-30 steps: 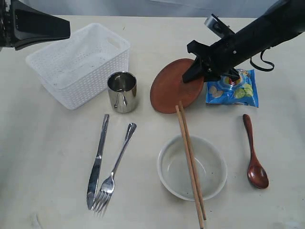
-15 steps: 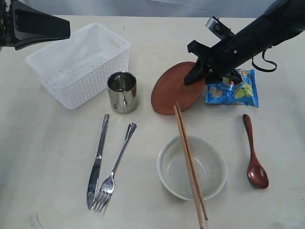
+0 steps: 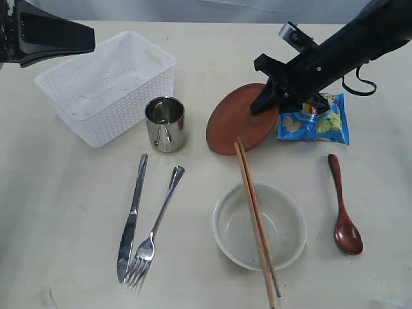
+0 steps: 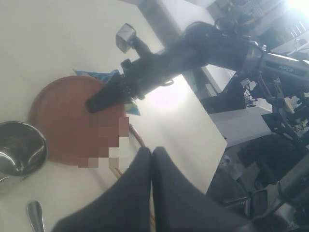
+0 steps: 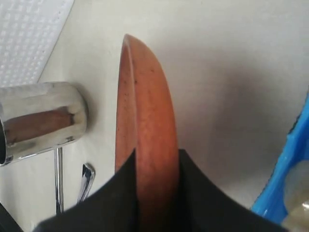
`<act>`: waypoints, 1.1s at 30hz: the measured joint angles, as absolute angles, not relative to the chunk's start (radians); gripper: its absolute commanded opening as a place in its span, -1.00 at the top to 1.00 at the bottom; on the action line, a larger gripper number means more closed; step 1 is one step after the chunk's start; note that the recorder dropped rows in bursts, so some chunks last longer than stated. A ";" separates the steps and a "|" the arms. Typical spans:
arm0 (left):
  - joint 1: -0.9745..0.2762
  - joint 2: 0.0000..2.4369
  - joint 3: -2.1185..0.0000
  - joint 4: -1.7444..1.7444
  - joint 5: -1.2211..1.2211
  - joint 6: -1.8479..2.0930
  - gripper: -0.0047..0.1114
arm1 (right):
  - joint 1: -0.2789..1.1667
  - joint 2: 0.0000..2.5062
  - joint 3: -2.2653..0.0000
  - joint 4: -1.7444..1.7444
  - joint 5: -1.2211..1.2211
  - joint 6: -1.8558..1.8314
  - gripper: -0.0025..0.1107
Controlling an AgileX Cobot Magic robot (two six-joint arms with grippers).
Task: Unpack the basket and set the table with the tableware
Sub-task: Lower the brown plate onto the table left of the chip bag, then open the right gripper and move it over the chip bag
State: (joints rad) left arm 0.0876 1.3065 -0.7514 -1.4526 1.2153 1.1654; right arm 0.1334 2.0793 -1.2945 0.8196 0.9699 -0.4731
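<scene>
2 chopsticks (image 3: 255,215), 1 plate (image 3: 235,122), 7 other kinds 1 ea.

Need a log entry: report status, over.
Right gripper shut on reddish-brown round plate, tilted on edge. Left gripper shut, empty. Wooden chopsticks lie beside its low edge.

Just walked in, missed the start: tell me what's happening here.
The right gripper holds the reddish-brown plate by its rim, tilted, beside the chips bag. The left gripper hangs shut and empty. The white basket looks empty; steel cup, knife, fork, wooden spoon, and bowl with chopsticks across it sit on the table.
</scene>
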 measured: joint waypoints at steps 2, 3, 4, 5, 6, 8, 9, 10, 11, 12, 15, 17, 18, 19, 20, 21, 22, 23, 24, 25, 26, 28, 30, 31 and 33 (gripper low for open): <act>0.088 1.307 -0.751 -1.453 1.215 1.165 0.92 | 0.133 2.077 -1.294 0.800 0.965 -0.463 0.41; 0.088 1.307 -0.751 -1.453 1.215 1.165 0.92 | 0.133 2.077 -1.294 0.778 0.955 -0.463 0.38; 0.088 1.307 -0.751 -1.453 1.215 1.165 0.92 | 0.133 2.079 -1.294 0.759 0.948 -0.461 0.37; 0.088 1.307 -0.751 -1.453 1.215 1.165 0.92 | 0.133 2.084 -1.294 0.736 0.938 -0.459 0.37; 0.088 1.307 -0.751 -1.453 1.215 1.165 0.92 | 0.133 2.085 -1.293 0.728 0.934 -0.459 0.37; 0.088 1.307 -0.751 -1.453 1.215 1.165 0.92 | 0.133 2.086 -1.291 0.718 0.925 -0.458 0.37; 0.088 1.307 -0.751 -1.453 1.215 1.165 0.92 | 0.133 2.086 -1.291 0.715 0.922 -0.455 0.37; 0.088 1.307 -0.751 -1.453 1.215 1.165 0.92 | 0.133 2.086 -1.291 0.715 0.920 -0.455 0.37; 0.088 1.307 -0.751 -1.453 1.215 1.165 0.92 | 0.133 2.086 -1.291 0.715 0.920 -0.455 0.37; 0.088 1.307 -0.751 -1.453 1.215 1.165 0.92 | 0.133 2.086 -1.291 0.715 0.920 -0.455 0.36; 0.088 1.307 -0.751 -1.453 1.215 1.167 0.92 | 0.133 2.086 -1.291 0.711 0.918 -0.447 0.20; 0.088 1.307 -0.751 -1.453 1.215 1.167 0.92 | 0.135 2.087 -1.291 0.696 0.912 -0.443 0.06; 0.088 1.307 -0.751 -1.453 1.215 1.167 0.92 | 0.135 2.087 -1.291 0.692 0.912 -0.443 0.02; 0.088 1.307 -0.751 -1.453 1.215 1.167 0.92 | 0.135 2.087 -1.291 0.689 0.909 -0.443 0.01; 0.088 1.307 -0.751 -1.453 1.215 1.167 0.92 | 0.135 2.087 -1.291 0.687 0.909 -0.442 0.01; 0.088 1.307 -0.751 -1.454 1.215 1.167 0.92 | 0.135 2.087 -1.291 0.687 0.909 -0.442 0.01; 0.088 1.307 -0.751 -1.454 1.215 1.167 0.92 | 0.135 2.087 -1.291 0.687 0.909 -0.442 0.01; 0.088 1.307 -0.751 -1.459 1.215 1.167 0.92 | 0.135 2.087 -1.291 0.687 0.909 -0.442 0.01; 0.088 1.307 -0.751 -1.464 1.215 1.167 0.92 | 0.135 2.087 -1.291 0.687 0.909 -0.442 0.01; 0.088 1.307 -0.751 -1.469 1.215 1.167 0.92 | 0.135 2.087 -1.291 0.687 0.909 -0.442 0.01; 0.088 1.307 -0.751 -1.475 1.215 1.167 0.92 | 0.135 2.087 -1.291 0.687 0.909 -0.442 0.01; 0.088 1.307 -0.751 -1.477 1.215 1.167 0.92 | 0.135 2.087 -1.291 0.687 0.909 -0.441 0.01; 0.088 1.307 -0.751 -1.478 1.215 1.167 0.92 | 0.135 2.087 -1.291 0.687 0.909 -0.441 0.01; 0.088 1.307 -0.751 -1.478 1.215 1.167 0.92 | 0.135 2.087 -1.291 0.687 0.909 -0.441 0.01; 0.088 1.307 -0.751 -1.478 1.215 1.167 0.92 | 0.135 2.087 -1.291 0.687 0.911 -0.441 0.01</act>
State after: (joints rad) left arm 0.0876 1.3065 -0.7514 -1.4783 1.2153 1.1670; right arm 0.1351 2.0873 -1.2906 0.6873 0.9113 -0.4406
